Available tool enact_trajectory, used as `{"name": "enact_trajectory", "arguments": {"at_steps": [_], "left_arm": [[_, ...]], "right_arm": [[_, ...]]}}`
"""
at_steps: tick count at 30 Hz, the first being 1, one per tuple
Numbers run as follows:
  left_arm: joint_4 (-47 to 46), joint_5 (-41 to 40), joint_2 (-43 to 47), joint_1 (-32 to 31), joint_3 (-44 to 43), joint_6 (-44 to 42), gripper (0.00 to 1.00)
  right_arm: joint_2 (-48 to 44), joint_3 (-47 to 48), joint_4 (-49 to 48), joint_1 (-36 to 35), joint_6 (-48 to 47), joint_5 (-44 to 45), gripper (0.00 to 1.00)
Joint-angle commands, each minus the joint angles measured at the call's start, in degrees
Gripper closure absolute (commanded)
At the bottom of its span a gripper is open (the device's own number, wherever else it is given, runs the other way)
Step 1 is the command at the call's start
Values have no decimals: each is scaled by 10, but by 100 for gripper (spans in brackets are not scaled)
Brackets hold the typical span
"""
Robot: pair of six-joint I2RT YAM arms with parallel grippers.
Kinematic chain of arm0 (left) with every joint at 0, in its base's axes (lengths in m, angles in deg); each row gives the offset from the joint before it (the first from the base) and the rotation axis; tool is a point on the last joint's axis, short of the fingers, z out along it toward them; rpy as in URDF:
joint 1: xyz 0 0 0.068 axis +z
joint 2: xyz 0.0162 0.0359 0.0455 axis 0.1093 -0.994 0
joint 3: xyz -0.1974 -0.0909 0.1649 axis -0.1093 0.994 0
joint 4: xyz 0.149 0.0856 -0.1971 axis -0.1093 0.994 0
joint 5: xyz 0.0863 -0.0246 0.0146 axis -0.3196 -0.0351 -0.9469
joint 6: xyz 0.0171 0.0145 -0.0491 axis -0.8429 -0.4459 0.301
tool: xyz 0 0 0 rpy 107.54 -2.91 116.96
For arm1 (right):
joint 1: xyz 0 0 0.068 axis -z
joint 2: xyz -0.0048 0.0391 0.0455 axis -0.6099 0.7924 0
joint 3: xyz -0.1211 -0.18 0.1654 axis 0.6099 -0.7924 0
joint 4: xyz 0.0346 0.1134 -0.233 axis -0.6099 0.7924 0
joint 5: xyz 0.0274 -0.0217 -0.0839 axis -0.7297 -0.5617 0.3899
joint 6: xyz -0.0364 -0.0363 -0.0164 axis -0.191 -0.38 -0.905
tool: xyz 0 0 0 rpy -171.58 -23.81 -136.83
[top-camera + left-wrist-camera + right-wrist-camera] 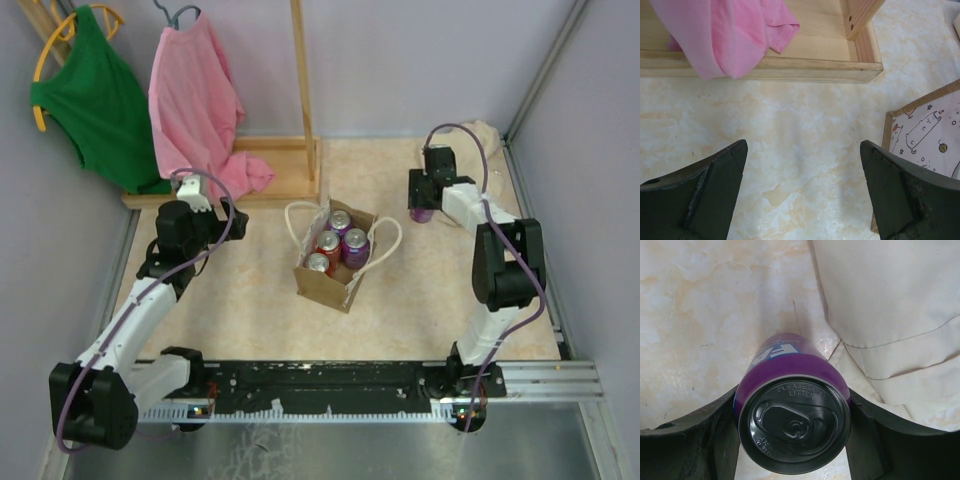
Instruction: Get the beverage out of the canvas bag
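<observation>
- We see the right gripper (pixel 424 196) at the far right of the table (pixel 250 290), well apart from the canvas bag (pixel 330 280).
- In the right wrist view, the right gripper (pixel 792 440) has a finger pressed against each side of a purple can (pixel 792 415). It is clamped on the can.
- The purple can stands upright with its pull-tab top towards the camera. We cannot tell whether its base touches the table.
- A cream cloth (pixel 890 315) lies just beside the can, on its right in the wrist view.
- The canvas bag sits open-topped near the table centre, between the two arms. Its two white loop handles (pixel 385 245) flop outward, one to each side.
- Four cans (pixel 328 243) stand upright inside the bag: two purple, one red, and one whose colour is unclear.
- The left gripper (pixel 195 195) is left of the bag and apart from it, near the wooden rack base (pixel 270 170).
- In the left wrist view, the left gripper (pixel 802 170) has its fingers spread wide over bare table, holding nothing.
- A pink garment (pixel 725 35) drapes onto the rack base in that view.
- A green garment (pixel 95 100) hangs at the far left.
</observation>
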Motion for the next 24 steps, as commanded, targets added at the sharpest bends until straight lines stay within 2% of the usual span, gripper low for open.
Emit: {"name": "enact_trajectory", "arguments": {"at_steps": [1, 8, 10, 11, 12, 13, 14, 15, 16, 20, 24], "left_arm": [[-11, 9, 1, -2, 6, 7, 0], [-11, 11, -1, -2, 6, 7, 0], [-12, 10, 0, -2, 6, 7, 0], [-11, 10, 1, -2, 6, 7, 0], [-12, 10, 1, -2, 6, 7, 0], [-11, 11, 2, -2, 6, 6, 0], [-12, 11, 2, -2, 7, 6, 0], [-11, 11, 3, -2, 7, 6, 0], [-11, 11, 2, -2, 8, 6, 0], [-11, 10, 4, -2, 9, 5, 0], [-11, 8, 3, -2, 8, 5, 0]], "right_arm": [[-1, 11, -66, -11, -15, 8, 100], [7, 18, -53, -38, -25, 35, 99], [9, 20, -47, -42, -27, 39, 93], [11, 21, -44, -44, -28, 41, 86], [14, 24, -39, -45, -28, 42, 75], [16, 27, -34, -46, -28, 44, 55], [18, 30, -29, -47, -29, 46, 29], [21, 34, -25, -48, -29, 51, 17], [23, 35, -23, -49, -28, 59, 12], [23, 38, -23, -51, -28, 68, 2], [14, 44, -20, -54, -28, 74, 1]]}}
